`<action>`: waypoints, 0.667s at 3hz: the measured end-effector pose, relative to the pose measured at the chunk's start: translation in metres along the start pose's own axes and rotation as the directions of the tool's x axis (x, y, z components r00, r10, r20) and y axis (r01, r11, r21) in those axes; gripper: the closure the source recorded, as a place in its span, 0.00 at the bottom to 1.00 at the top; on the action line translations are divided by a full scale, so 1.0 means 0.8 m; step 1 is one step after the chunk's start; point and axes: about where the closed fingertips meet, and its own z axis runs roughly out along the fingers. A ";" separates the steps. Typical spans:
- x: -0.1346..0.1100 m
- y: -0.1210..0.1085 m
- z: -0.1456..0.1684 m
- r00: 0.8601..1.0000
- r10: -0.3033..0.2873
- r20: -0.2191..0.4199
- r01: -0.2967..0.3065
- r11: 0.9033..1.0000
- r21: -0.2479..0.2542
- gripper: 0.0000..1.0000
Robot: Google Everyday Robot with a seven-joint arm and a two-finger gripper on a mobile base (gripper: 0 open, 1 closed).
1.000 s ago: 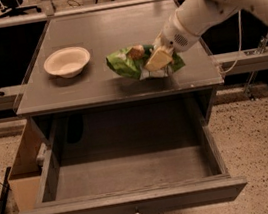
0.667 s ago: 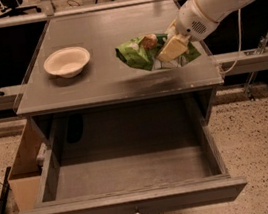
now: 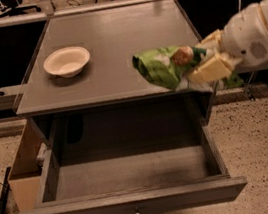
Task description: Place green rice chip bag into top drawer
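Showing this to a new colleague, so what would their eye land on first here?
The bright green rice chip bag, clamped in the gripper at the front right edge of the table. Below it, the top drawer stands pulled wide open. A white bowl sits on the tabletop's left side.

One bag point(image 3: 160, 67), bowl point(image 3: 66, 62), drawer point(image 3: 134, 204) (one hand point(image 3: 204, 58), right)

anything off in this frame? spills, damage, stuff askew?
Nothing stands out. The gripper holds the crumpled green rice chip bag above the right front edge of the table, the white bowl sits upright on its left side, and the top drawer is open and square.
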 end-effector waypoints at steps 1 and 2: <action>0.073 0.069 -0.004 0.995 0.093 -0.020 -0.094 0.995 -0.035 1.00; 0.075 0.073 -0.002 0.995 0.100 -0.019 -0.100 0.994 -0.035 1.00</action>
